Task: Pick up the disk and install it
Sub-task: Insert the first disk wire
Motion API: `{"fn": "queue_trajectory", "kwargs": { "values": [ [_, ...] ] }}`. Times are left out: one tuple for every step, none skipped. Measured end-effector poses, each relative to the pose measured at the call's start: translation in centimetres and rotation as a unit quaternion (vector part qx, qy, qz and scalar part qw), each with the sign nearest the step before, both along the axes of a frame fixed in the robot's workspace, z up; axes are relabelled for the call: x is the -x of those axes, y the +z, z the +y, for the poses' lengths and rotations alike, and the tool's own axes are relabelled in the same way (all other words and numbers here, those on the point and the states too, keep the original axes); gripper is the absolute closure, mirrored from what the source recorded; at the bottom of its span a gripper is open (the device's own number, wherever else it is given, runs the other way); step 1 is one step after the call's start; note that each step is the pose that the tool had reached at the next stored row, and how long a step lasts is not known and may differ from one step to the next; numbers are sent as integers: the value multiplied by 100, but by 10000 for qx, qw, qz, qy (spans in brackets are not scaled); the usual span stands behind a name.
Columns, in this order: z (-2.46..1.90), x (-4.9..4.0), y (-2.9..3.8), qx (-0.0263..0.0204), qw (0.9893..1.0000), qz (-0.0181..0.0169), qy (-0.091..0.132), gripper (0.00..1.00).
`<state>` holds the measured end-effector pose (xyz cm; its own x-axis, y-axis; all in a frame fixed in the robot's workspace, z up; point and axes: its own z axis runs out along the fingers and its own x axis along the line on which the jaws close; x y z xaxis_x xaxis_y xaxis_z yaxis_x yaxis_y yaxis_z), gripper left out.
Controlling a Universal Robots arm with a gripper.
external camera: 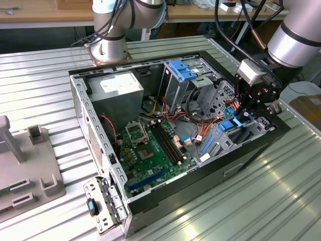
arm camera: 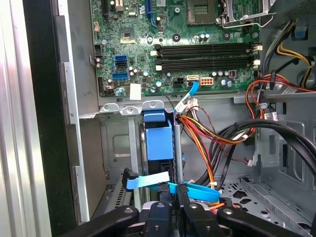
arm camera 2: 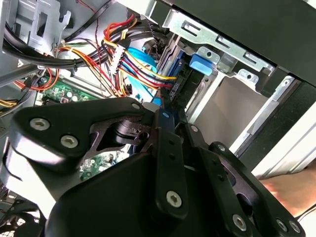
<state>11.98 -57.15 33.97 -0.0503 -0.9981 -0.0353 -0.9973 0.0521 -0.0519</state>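
Open computer case (external camera: 100, 135) at centre of exterior view with motherboard (external camera: 150, 145) on its floor, disk (external camera: 226, 125) standing upright in drive bay at right of frame, gripper (external camera: 247, 116) directly above it, fingers clenched on disk's upper edge.

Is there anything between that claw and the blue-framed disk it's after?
A light-blue cable. In the first wrist view the gripper sits right at the disk, which stands on edge in the metal bay; coloured wires hang beside it.
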Motion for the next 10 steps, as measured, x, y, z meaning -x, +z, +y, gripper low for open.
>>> {"fn": "queue_trajectory", "kwargs": {
  "values": [
    [0,0,0,0,10000,0,0,84],
    [0,0,-1,0,10000,0,0,84],
    [0,0,-1,1,10000,0,0,84],
    [0,0,-3,0,10000,0,0,84],
    [0,0,-3,0,10000,0,0,84],
    [0,0,-10,-6,10000,0,0,83],
    [0,0,-9,-6,10000,0,0,83],
    [0,0,-6,-2,10000,0,0,76],
    [0,0,-4,0,10000,0,0,76],
    [0,0,12,0,10000,0,0,76]
  ]
}}
